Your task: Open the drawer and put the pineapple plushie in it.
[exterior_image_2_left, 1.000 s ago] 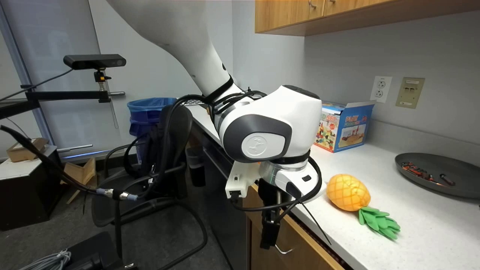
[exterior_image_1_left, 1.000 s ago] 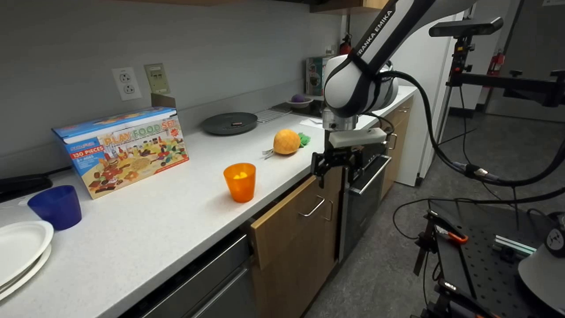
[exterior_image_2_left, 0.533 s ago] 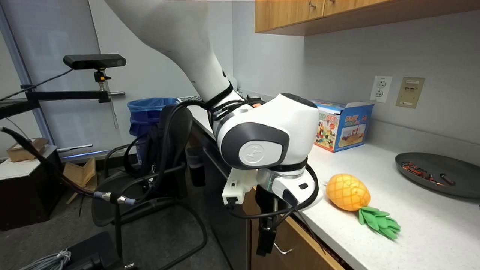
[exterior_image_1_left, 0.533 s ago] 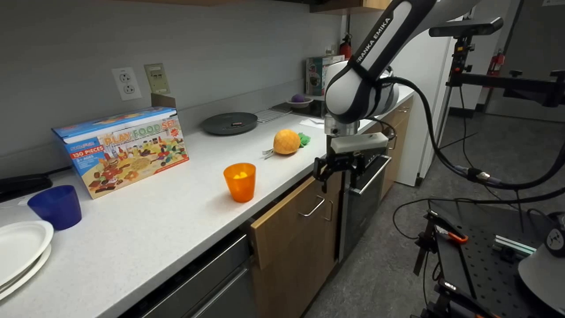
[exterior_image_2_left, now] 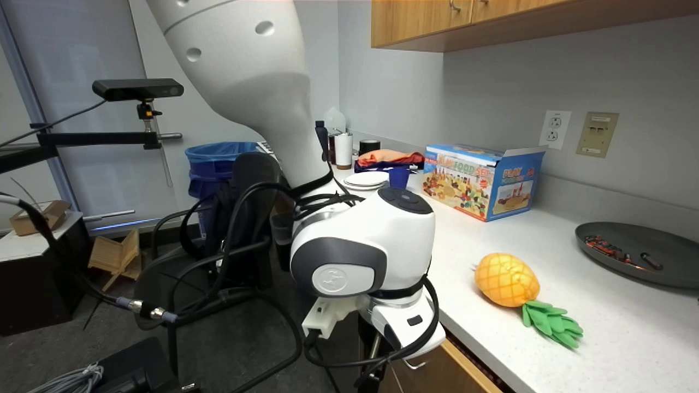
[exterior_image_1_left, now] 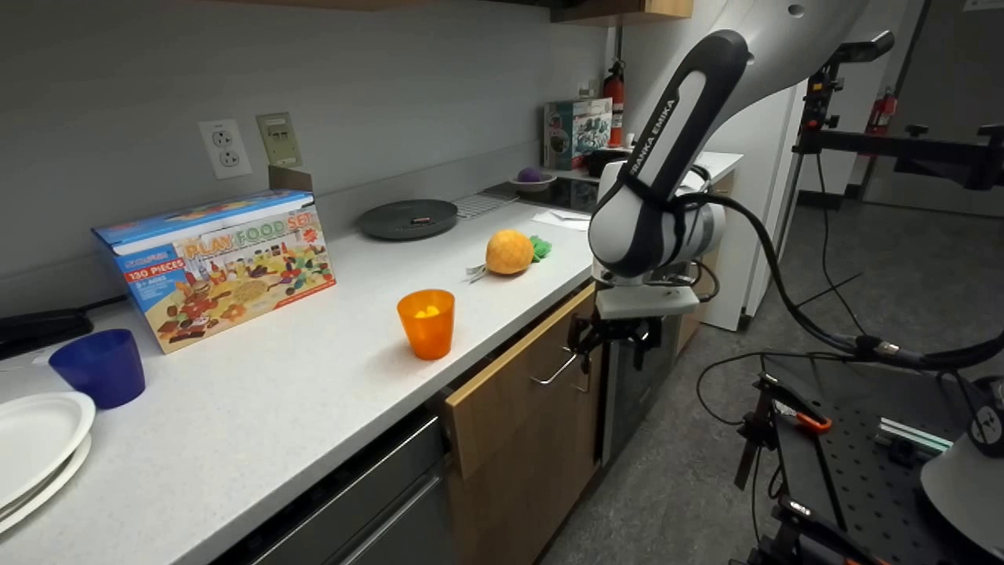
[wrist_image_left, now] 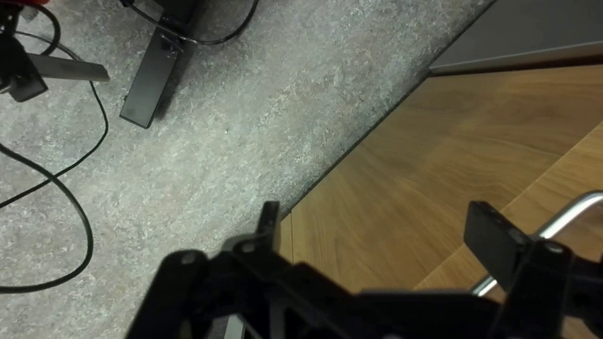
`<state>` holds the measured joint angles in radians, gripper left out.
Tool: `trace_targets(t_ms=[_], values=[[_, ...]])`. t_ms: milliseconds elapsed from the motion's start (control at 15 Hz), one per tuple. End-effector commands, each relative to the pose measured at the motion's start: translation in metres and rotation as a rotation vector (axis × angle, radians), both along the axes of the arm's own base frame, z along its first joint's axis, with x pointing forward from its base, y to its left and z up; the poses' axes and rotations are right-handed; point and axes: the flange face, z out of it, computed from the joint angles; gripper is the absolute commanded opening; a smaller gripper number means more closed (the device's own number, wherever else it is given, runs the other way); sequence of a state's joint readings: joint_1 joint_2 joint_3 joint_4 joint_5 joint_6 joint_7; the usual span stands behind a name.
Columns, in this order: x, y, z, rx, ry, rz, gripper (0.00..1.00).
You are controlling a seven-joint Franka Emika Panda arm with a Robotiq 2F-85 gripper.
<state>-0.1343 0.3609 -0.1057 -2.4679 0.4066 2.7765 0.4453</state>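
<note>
Wrist view | black two-fingered gripper [wrist_image_left: 377, 219]: fingers spread, nothing gripped | slanting silver metal bar handle [wrist_image_left: 560, 223] overlapped by one finger, mostly outside the gap, rightward; contact undetermined; sideways shift probably needed | both exterior views | light-brown wooden drawer [exterior_image_1_left: 502, 404] is partly opened; yellow-orange pineapple plushie [exterior_image_2_left: 507, 279] laid on white countertop [exterior_image_1_left: 337, 369], apart from gripper

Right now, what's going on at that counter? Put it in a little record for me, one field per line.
Gripper: open, holding nothing
Drawer: slightly open
Handle: partly behind one finger in the wrist view; contact unclear
Pineapple: lying on the counter, outside the drawer
Orange cup: upright on the counter, yellow bits inside
Blue cup: near the white plates
Box: on the counter, reads Play Food Set
</note>
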Motion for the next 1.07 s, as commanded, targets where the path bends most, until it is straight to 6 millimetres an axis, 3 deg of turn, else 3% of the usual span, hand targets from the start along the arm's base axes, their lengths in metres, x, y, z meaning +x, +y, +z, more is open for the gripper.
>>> trace_targets(t_ms=[0,1000], values=[[0.001,-0.001,-0.012,-0.031,-0.055,-0.079,1.0],[-0.003,-0.004,0.0,-0.056,-0.144,-0.185,1.0]])
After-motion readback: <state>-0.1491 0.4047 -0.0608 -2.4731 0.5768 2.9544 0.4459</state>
